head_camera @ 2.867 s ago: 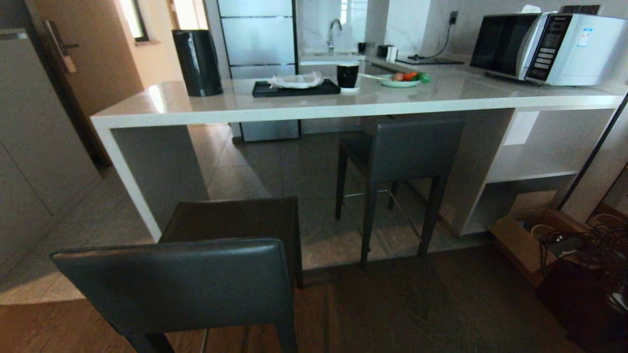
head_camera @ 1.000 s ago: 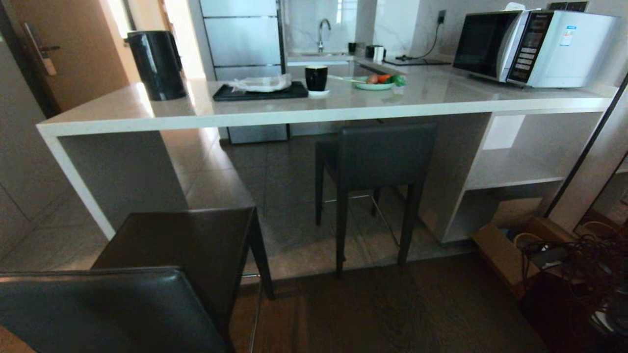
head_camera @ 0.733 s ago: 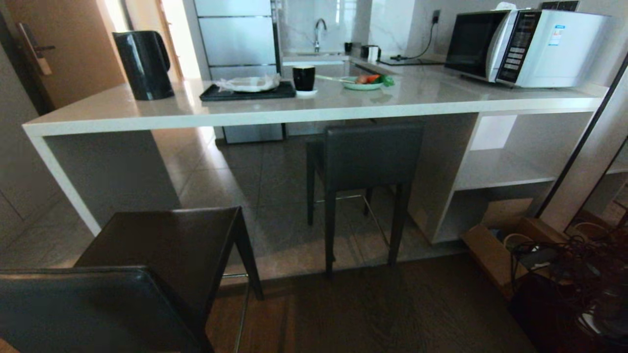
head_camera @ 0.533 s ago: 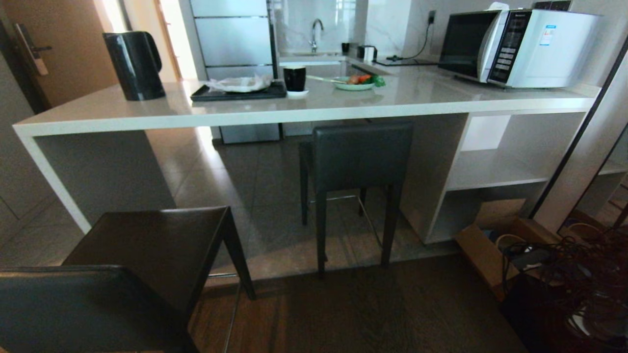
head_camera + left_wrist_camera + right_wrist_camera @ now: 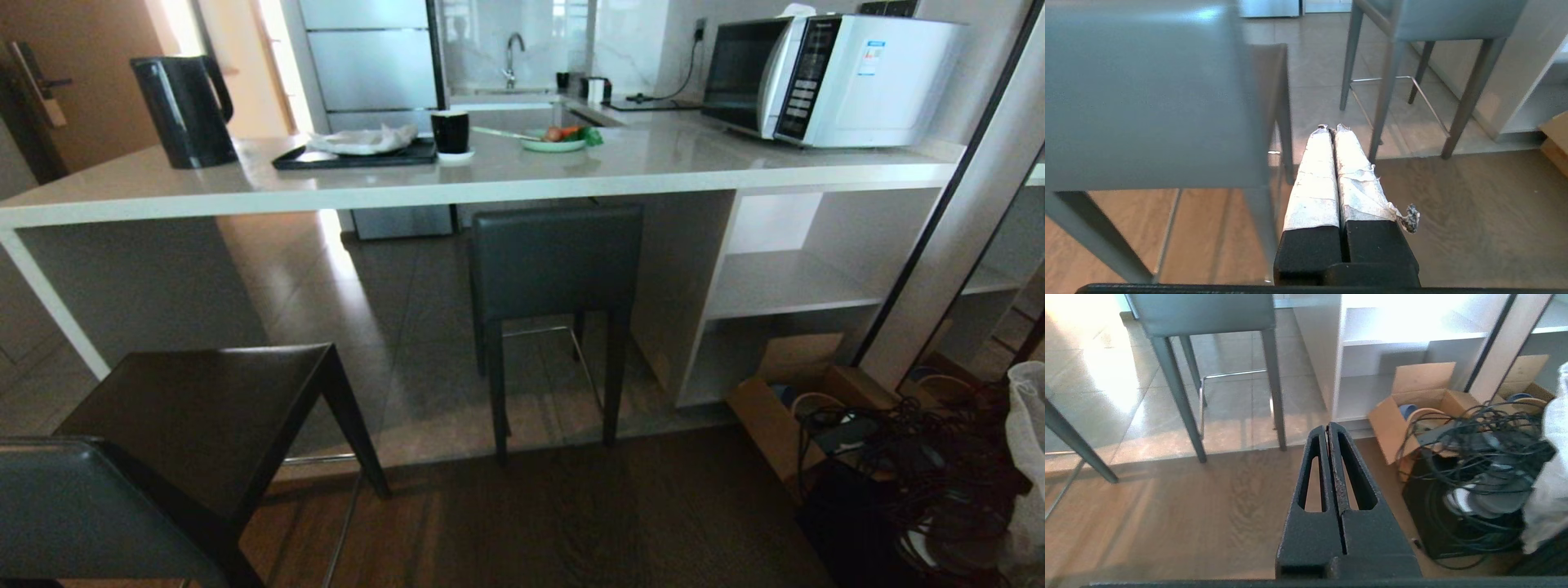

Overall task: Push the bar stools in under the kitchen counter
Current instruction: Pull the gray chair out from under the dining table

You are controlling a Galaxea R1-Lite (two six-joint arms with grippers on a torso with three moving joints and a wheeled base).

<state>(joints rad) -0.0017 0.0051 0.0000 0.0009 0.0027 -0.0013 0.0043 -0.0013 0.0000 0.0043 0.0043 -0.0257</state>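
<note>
Two bar stools are before us: the far stool (image 5: pixel 555 261) stands with its seat already tucked beneath the worktop (image 5: pixel 571 175) and its backrest just outside the front edge, while the near stool (image 5: pixel 188 425) sits well clear of it on the wooden floor (image 5: pixel 588 523), off to our left and close to us. We judge the far one to be the step in hand. Both claws are closed and hold nothing: the left claw (image 5: pixel 1331 128) has its tape-wrapped fingers pressed together beside the near stool's backrest (image 5: pixel 1147 98), and the right claw (image 5: pixel 1327 428) hangs shut over bare floor, facing the far stool's legs (image 5: pixel 1180 400). To push well, we would square ourselves behind the backrest first, then press with the closed fingertips flat against its rear face near the middle and fairly low, so the stool slides rather than tips. A steady, slow shove matters where wood meets tile (image 5: pixel 408 327), since a leg could catch at that seam. The near stool faces the worktop, backrest toward us; its long axis is upright, and the backrest's long edge runs roughly parallel to the worktop's front. We should later aim it at the open gap between the slab end leg (image 5: pixel 122 286) and the far stool
</note>
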